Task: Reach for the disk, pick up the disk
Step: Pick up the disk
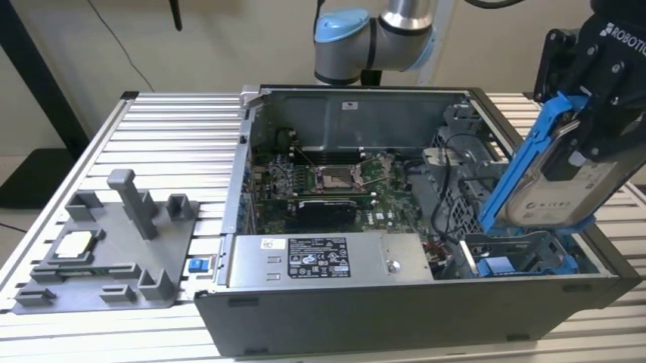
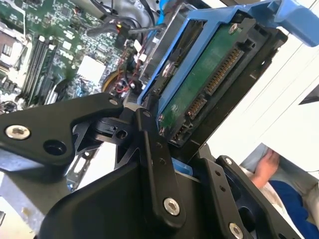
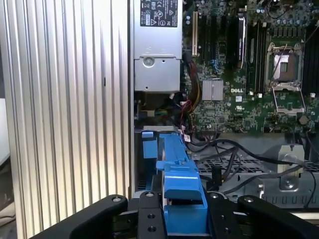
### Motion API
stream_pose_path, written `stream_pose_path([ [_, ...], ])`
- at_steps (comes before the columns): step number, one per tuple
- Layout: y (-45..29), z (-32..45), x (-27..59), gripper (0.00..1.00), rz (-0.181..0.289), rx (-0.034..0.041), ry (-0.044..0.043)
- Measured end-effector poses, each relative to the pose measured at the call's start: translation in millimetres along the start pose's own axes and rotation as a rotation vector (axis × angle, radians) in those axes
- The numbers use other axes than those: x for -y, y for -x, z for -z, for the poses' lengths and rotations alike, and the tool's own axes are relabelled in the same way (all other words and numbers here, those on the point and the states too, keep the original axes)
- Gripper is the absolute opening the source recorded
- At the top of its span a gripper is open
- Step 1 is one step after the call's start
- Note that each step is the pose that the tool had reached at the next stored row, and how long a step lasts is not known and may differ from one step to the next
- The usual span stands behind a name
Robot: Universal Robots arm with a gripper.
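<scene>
The gripper (image 1: pixel 591 144) had its fingers clenched on the disk (image 1: pixel 565 181), a blue-framed hard drive, held tilted above the open computer case (image 1: pixel 404 318) near its right front corner in the exterior view. The pick-up looked essentially done; any further lift called for clearing the drive bay (image 1: pixel 520 253) and cables.

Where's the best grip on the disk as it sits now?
Across its thin thickness at the upper end, from above. The disk stands tilted on edge over the drive bay of the open computer case, so its broad flat faces offer parallel surfaces. The gripper already clamps it there, jaws on the blue frame.
</scene>
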State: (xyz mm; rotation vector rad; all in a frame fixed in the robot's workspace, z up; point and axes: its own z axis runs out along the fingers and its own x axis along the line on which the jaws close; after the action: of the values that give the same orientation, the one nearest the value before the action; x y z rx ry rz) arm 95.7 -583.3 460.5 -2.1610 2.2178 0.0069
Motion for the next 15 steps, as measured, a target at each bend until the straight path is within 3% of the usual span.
stream_pose_path([
  [4,-9.3,-6.9,0.1,0.00,0.000,0.0005,0.0006],
  [9,-10.7,-13.0,-0.1,0.00,0.000,-0.0001,0.0041],
  [15,-10.8,-13.4,-0.1,0.00,0.000,0.0005,0.0041],
])
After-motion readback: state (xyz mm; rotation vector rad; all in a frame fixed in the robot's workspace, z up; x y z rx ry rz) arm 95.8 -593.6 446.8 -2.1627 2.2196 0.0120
